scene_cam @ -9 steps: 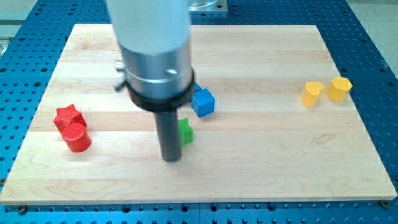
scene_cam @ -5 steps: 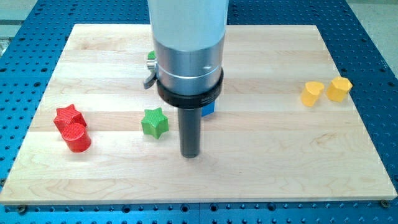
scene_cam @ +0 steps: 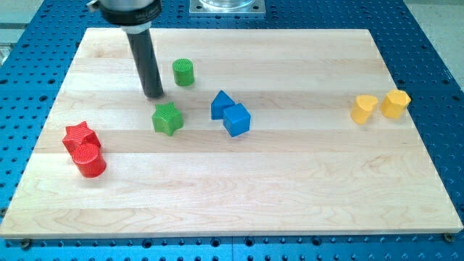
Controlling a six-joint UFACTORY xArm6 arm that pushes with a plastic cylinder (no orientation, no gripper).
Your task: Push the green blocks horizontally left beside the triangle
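A green star block lies left of centre on the wooden board. A green cylinder stands above it, toward the view's top. A blue triangle block sits to the star's right, touching a blue cube. My tip is just above and left of the green star, close to it, and left and below the green cylinder. The tip does not touch the star.
A red star and a red cylinder sit together at the view's left. Two yellow blocks, one and another, sit at the view's right.
My tip moved from the lower middle of the board up and left to beside the green star. The star shifted up and left. The green cylinder and blue triangle are now unhidden.
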